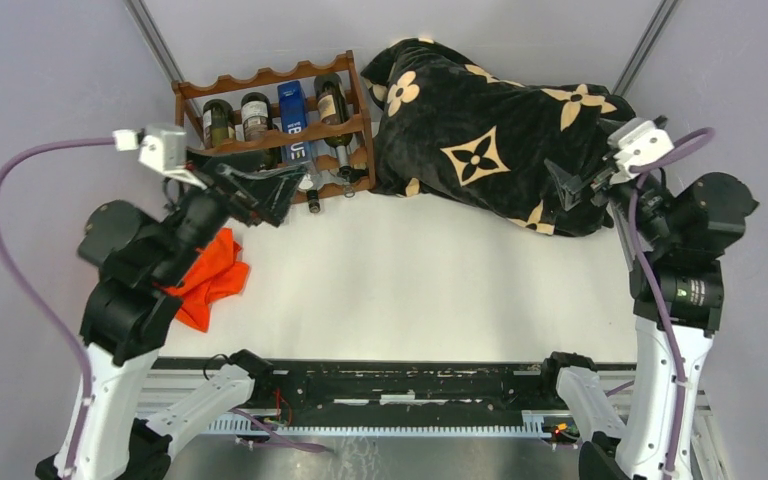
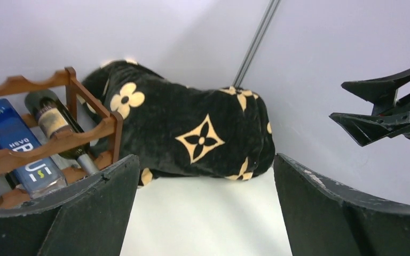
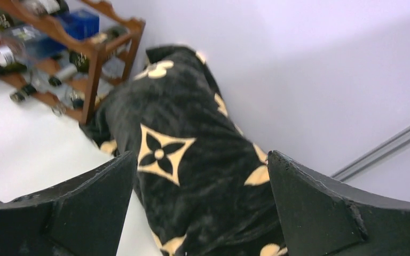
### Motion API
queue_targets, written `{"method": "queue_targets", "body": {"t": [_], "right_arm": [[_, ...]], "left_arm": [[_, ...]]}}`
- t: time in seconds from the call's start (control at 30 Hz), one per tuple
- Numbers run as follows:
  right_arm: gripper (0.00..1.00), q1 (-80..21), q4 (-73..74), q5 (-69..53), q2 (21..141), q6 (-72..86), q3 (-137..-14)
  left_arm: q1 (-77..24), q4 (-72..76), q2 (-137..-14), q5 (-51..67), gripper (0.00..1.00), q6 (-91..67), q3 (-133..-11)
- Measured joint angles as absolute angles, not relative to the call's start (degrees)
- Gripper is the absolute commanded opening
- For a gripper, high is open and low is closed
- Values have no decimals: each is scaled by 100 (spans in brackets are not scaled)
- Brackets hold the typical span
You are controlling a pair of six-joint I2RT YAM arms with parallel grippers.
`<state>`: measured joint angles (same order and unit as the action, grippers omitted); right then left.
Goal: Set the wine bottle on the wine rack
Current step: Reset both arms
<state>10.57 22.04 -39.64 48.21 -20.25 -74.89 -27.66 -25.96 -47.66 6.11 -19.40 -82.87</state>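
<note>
The dark reddish-brown wine rack (image 1: 265,78) stands at the back left of the white table. Several bottles lie on it, among them a dark wine bottle (image 1: 332,105) on its right side and a blue box (image 1: 293,120) beside that. In the left wrist view the same wine bottle (image 2: 58,125) rests behind the rack's wavy rail (image 2: 93,130). My left gripper (image 1: 278,192) hovers at the rack's front lower edge, open, and the left wrist view shows the black blanket and bare table between the left gripper's fingers (image 2: 204,160). My right gripper (image 1: 563,188) is open over a black blanket, holding nothing (image 3: 200,156).
A bulky black blanket with tan flower patterns (image 1: 480,130) fills the back right, touching the rack's right side. An orange cloth (image 1: 210,278) lies at the left under my left arm. Grey walls close in on the back and both sides.
</note>
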Motion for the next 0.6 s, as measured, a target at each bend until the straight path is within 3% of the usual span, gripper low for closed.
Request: {"method": "queue_targets", "body": {"t": [0.23,0.6], "right_arm": [[98,1070,2209,-3771,4853,-834,-8346],[98,1144,2296,-3087,4797,93,-8468]], "left_arm": [[-2766,-2947,-4289,255,100,-1957,-8847],[-2766,-3542,-4198,93,100,-1957,-9155]]}}
